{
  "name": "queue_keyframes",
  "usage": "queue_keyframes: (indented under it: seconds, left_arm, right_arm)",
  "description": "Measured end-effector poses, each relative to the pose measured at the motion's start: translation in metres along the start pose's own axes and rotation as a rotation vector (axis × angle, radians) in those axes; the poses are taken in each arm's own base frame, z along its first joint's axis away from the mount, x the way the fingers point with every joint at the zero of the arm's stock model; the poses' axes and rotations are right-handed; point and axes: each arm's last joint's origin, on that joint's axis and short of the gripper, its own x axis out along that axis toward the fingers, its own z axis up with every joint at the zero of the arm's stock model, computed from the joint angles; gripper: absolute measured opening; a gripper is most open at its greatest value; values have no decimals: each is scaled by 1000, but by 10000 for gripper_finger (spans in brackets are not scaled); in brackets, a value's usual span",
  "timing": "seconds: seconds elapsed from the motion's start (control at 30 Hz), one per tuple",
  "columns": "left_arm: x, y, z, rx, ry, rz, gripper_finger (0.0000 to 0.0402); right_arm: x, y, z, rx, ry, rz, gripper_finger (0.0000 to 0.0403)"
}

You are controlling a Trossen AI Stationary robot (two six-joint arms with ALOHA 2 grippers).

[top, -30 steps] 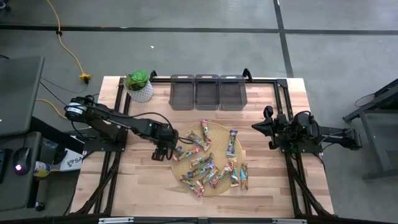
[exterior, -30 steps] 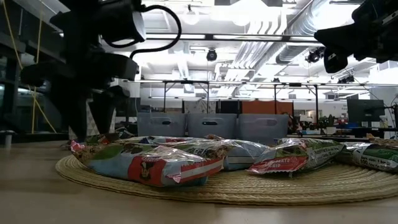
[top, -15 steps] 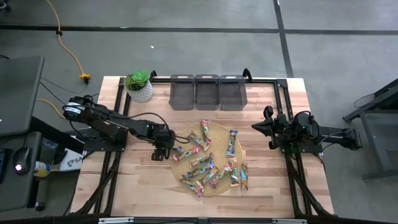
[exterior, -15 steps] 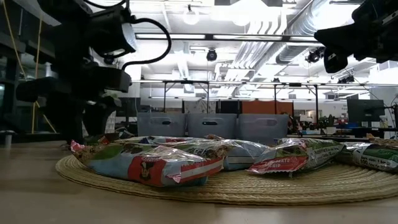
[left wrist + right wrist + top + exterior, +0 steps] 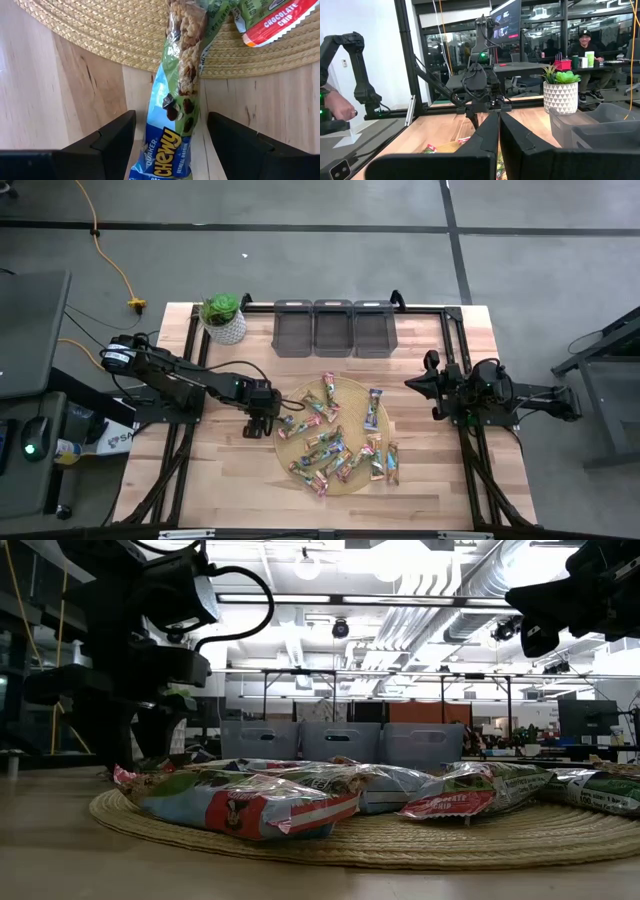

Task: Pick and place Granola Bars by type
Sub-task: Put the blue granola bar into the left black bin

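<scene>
Left claw (image 5: 170, 145) spread astride a granola bar (image 5: 175, 100) overhanging the straw mat (image 5: 115, 35). Three grey bins (image 5: 333, 328) and a potted plant (image 5: 222, 317) stand behind; right claw (image 5: 498, 145) pressed together, aside.

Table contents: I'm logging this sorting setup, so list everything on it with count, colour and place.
Granola bars: many, multicoloured wrappers, heaped on the mat; one blue-green bar overhangs its edge.
Woven mat: one, straw, table centre.
Bins: three, grey, in a row at the far edge.
Potted plant: one, green in a white pot, far left corner.
Left gripper: jaws open, straddling the overhanging bar.
Right gripper: shut, waiting at the right side.
</scene>
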Motion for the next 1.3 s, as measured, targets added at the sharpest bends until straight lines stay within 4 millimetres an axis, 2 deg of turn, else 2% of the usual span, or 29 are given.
queue_keyframes:
  seconds: [0.1, 0.37, 0.53, 1.17, 1.3]
  left_arm:
    - [0, 0, 0, 15, 0, 2, 236]
    - [0, 0, 0, 22, 0, 0, 165]
    - [0, 0, 0, 21, -5, 2, 135]
    - [0, 1, 1, -143, -13, 26, 85]
    - [-5, 1, 1, -197, -37, 21, 82]
  right_arm:
    - [0, 0, 0, 0, 0, 0, 0]
    - [0, 0, 0, 0, 0, 0, 0]
    - [0, 0, 0, 0, 0, -1, 0]
    - [0, 0, 0, 0, 0, 0, 0]
    - [0, 0, 0, 0, 0, 0, 0]
